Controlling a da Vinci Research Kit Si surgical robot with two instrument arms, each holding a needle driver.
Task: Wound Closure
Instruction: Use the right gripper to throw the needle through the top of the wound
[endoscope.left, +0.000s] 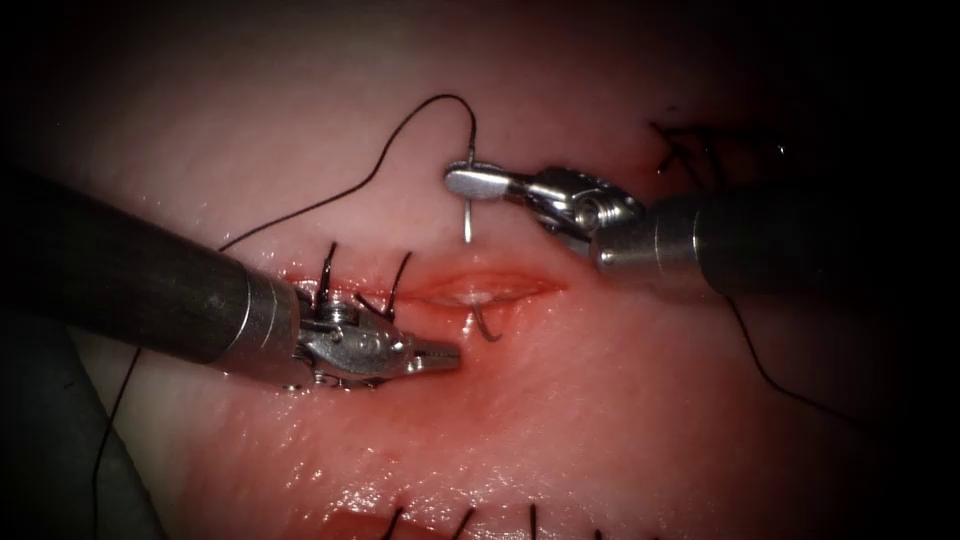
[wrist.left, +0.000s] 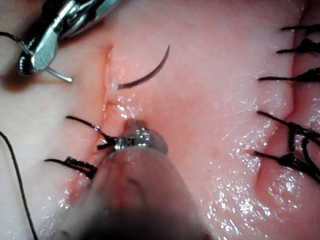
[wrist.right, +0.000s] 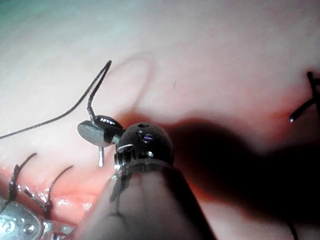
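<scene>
Holding the needle (endoscope.left: 468, 205) near its thread (endoscope.left: 330, 200) end, my right end effector (endoscope.left: 480, 183) is clamped, frame centre; the point pokes out below the cut (endoscope.left: 480, 290). Stiff, slippery steel: grip mid-curve. Left end effector (endoscope.left: 440, 355) looks clenched, empty.

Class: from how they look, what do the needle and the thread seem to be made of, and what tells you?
Needle: probably polished steel, grey, with bright glints; held near its thread end by the right tool, tip emerging below the cut. Thread: thin black filament, possibly synthetic, limp and curving; material uncertain.

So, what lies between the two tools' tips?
In the endoscope view, the cut, with the needle passing through it: the right tool grips its tail, the left tool holds nothing.
</scene>
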